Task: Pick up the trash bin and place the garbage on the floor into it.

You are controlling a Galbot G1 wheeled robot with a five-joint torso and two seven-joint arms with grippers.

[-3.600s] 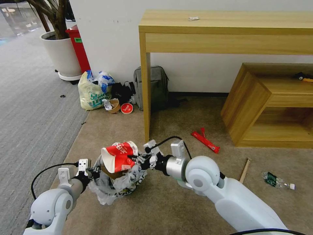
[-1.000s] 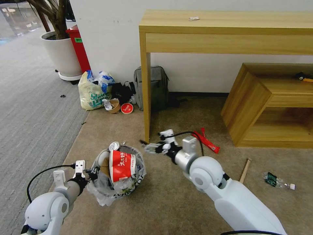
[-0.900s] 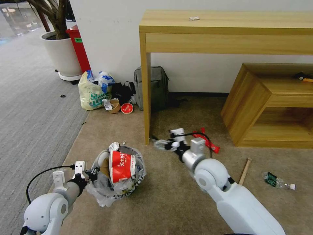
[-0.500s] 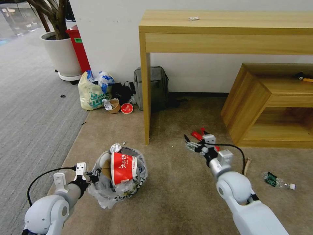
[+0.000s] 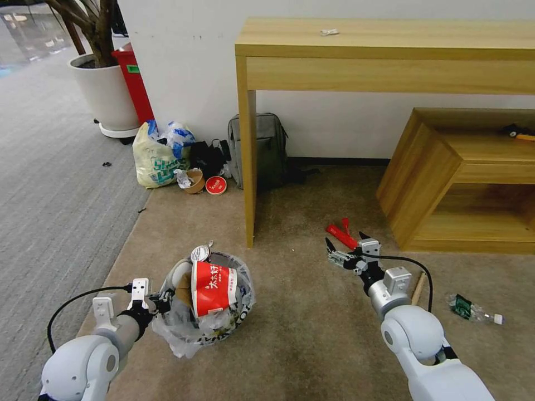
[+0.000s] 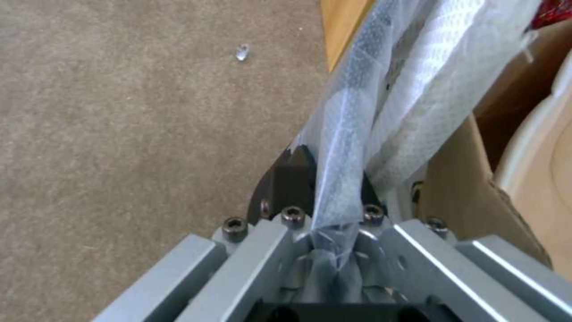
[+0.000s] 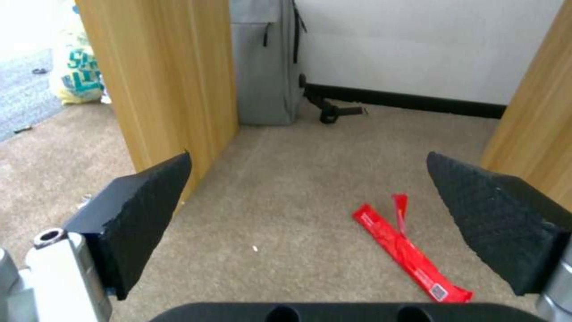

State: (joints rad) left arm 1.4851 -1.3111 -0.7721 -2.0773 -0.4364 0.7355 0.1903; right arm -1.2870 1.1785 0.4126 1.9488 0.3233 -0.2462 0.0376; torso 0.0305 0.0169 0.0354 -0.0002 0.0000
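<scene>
Swinging away from the bin, the right gripper [image 5: 346, 249] has crossed the carpet and now sits by the red wrapper [image 5: 341, 235], its fingers spread wide and empty. From the head camera, the trash bin [image 5: 209, 303] hangs at about 7 o'clock, nearly full, with a red paper cup [image 5: 213, 281] on top; the left gripper [image 5: 151, 301] is clamped on the liner at the rim. A wooden stick [image 5: 417, 287] and a small bottle [image 5: 473, 309] lie at 4 o'clock on the floor [image 5: 301, 340], so several pieces are judged still to collect.

The left wrist camera shows the translucent bag [image 6: 351, 147] pinched tight between the closed fingers.

Through the right wrist camera, the wrapper [image 7: 408, 252] lies between the two open pads [image 7: 140, 210], nearer one of them. The desk leg [image 7: 161, 80] stands close on one side and the low wooden cabinet [image 7: 536, 112] on the other; open carpet runs ahead to the grey backpack [image 7: 265, 62], leaving fair room to descend.
</scene>
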